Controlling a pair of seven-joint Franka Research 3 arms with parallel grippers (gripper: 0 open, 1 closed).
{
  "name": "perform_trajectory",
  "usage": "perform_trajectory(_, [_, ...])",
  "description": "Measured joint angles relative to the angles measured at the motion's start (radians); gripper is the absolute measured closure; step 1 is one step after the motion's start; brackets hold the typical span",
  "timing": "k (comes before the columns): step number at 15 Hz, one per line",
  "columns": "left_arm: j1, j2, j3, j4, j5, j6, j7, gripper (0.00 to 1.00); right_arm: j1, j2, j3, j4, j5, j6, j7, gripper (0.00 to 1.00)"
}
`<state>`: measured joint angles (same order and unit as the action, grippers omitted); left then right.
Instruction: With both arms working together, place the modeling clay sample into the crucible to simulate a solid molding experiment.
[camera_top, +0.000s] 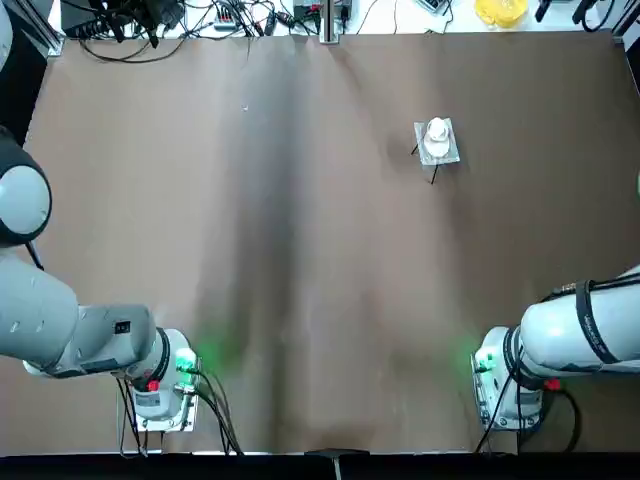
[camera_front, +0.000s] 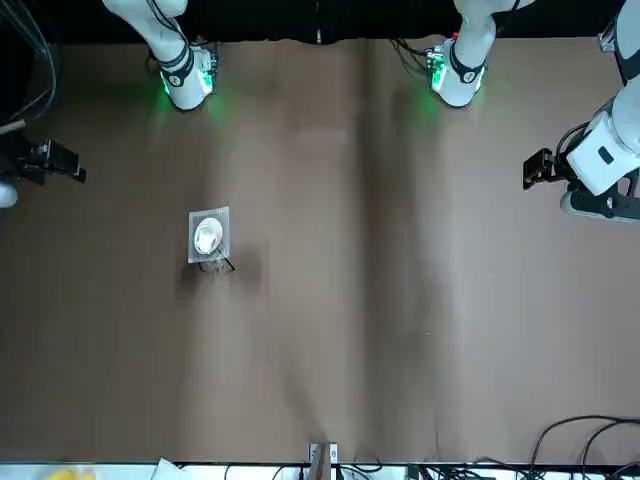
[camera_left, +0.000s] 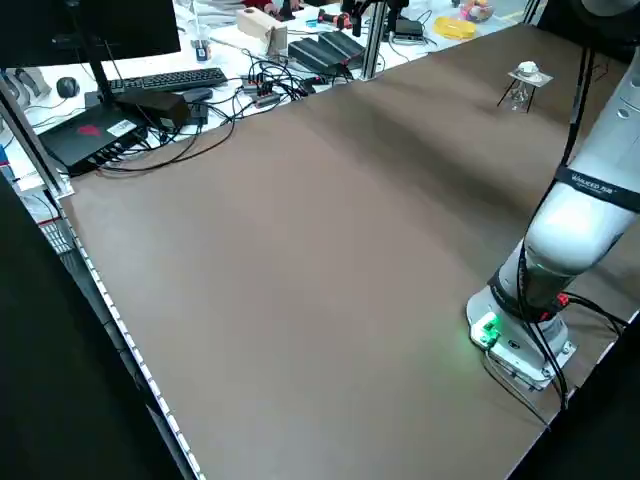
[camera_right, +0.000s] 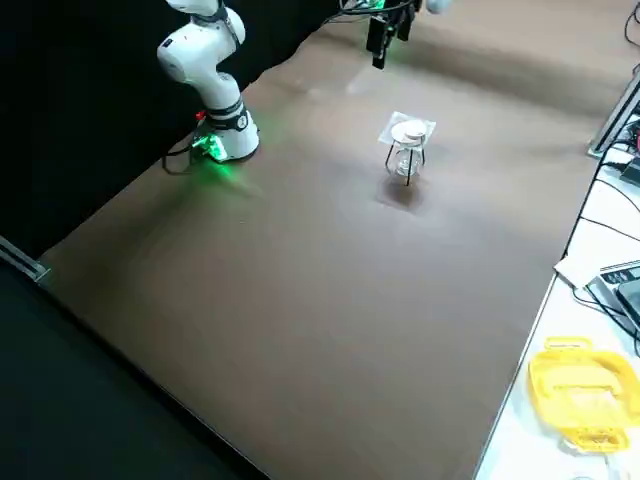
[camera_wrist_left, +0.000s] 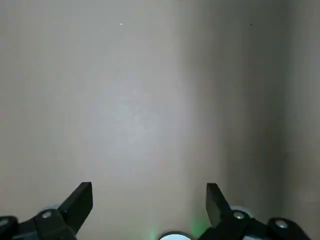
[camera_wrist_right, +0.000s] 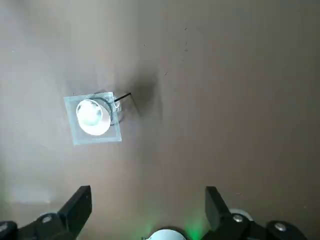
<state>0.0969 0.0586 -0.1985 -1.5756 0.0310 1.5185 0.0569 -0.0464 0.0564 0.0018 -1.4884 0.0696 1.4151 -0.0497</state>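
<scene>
The crucible (camera_front: 208, 236) sits on the gauze-topped stand (camera_front: 222, 254), inward from my nearer right claw (camera_wrist_right: 148, 192), which gapes wide and holds nothing, while my left claw (camera_wrist_left: 149, 188), equally spread and bare, hangs far across the worktop (camera_top: 330, 300), and I can't pick out the clay sample.

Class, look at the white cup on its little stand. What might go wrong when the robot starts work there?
The cup sits on a raised plate with thin legs, so a nudge might topple both. The right gripper, open above the table near the stand, might clip a plate edge if it comes down off-centre.
</scene>
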Motion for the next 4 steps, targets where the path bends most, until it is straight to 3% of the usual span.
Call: perform_trajectory(4, [0.000,0.000,0.000,0.000,0.000,0.000,0.000,0.00,-0.005,-0.054,-0.006,-0.070,-0.001,0.040,-0.013,0.00])
